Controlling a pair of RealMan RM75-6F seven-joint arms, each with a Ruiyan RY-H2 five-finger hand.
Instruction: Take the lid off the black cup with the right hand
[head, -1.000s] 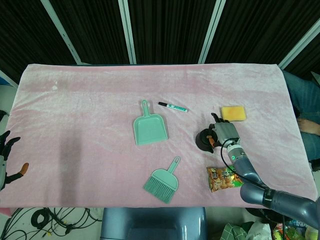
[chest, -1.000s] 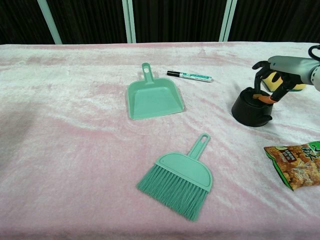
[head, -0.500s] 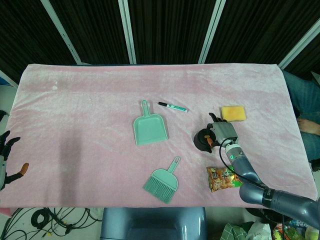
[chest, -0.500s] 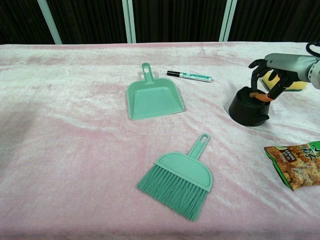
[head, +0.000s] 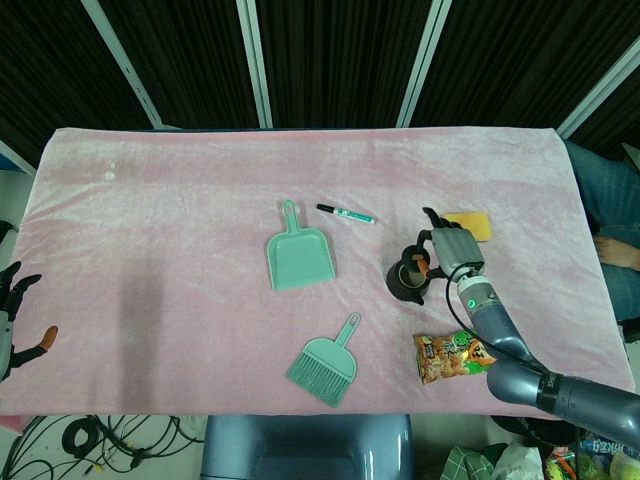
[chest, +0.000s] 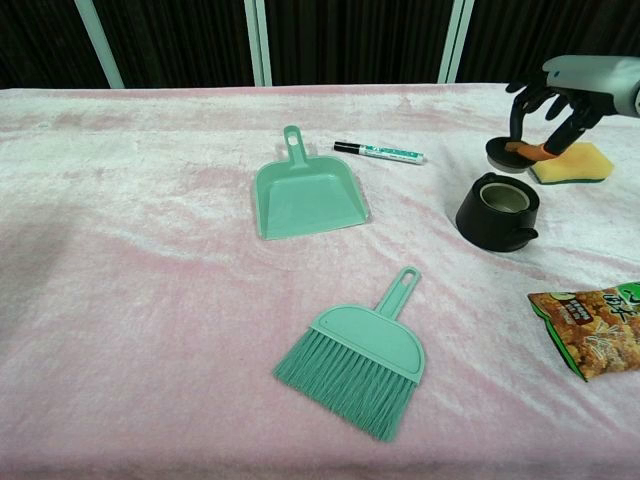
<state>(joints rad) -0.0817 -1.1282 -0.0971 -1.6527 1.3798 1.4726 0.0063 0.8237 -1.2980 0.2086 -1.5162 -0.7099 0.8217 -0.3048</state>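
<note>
Lifted since a second ago: lid (chest: 509, 154) now off the cup (chest: 497, 211), held above it toward 1 o'clock. Right hand (chest: 560, 98) fingers (chest: 522, 102) curl down around the lid, gripping it; open cup stands on the cloth (chest: 150, 260) below. One cup, one lid. Sponge (chest: 572, 163) just beside the lid. Left hand (head: 18, 312) at table's left edge, fingers apart, holding nothing.
</note>
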